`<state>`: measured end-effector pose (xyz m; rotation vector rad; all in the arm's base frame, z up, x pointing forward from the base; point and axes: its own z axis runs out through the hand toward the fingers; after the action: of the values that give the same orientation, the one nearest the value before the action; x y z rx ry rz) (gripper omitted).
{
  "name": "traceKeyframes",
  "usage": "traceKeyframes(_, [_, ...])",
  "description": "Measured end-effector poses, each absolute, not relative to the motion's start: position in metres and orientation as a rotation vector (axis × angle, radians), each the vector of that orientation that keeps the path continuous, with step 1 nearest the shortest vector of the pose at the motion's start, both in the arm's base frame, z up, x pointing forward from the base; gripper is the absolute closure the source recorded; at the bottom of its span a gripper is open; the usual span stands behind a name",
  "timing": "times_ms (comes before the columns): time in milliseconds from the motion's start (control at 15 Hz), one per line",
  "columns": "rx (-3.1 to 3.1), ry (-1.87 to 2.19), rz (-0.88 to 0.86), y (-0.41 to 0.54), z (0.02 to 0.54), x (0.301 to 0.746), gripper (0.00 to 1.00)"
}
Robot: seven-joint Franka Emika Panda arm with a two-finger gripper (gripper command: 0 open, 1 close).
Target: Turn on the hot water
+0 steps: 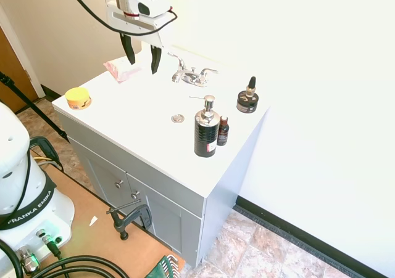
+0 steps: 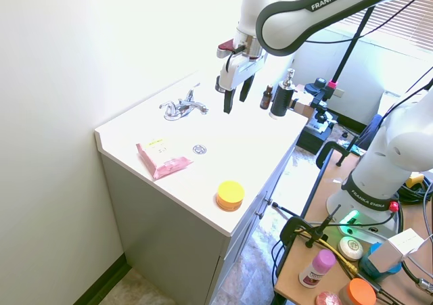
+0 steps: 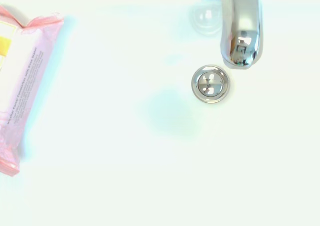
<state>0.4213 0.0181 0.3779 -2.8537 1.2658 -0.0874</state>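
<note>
First exterior: my hand (image 1: 141, 56) hangs open above the table (image 1: 142, 139), left of the hot water (image 1: 178, 60) lever. Second exterior: hand (image 2: 234, 97) right of the faucet (image 2: 181, 107). Wrist: spout (image 3: 241, 30) over drain (image 3: 211, 83)

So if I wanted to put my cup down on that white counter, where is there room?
The widest bare patch lies between the yellow tin, the drain and the black soap bottle, along the front edge. It is crowded around the faucet, with the gripper above and the pink packet beside it, and at the corner holding the small bottles.
</note>
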Motion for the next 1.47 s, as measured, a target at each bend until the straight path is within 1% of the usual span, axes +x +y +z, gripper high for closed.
traceKeyframes(133, [-2.852, 1.272, -0.095, 0.018, 0.378, 0.423, 0.00])
traceKeyframes(333, [-2.816, 1.360, -0.204, 0.045, 0.392, 0.454, 0.00])
traceKeyframes(533, [-2.748, 1.482, -0.423, 0.069, 0.397, 0.497, 0.00])
traceKeyframes(800, [-2.662, 1.518, -0.669, 0.079, 0.374, 0.541, 0.00])
traceKeyframes(867, [-2.652, 1.527, -0.704, 0.081, 0.366, 0.549, 0.00])
traceKeyframes(1067, [-2.648, 1.549, -0.743, 0.078, 0.356, 0.568, 0.00])
traceKeyframes(1467, [-2.678, 1.548, -0.730, 0.088, 0.341, 0.589, 0.00])
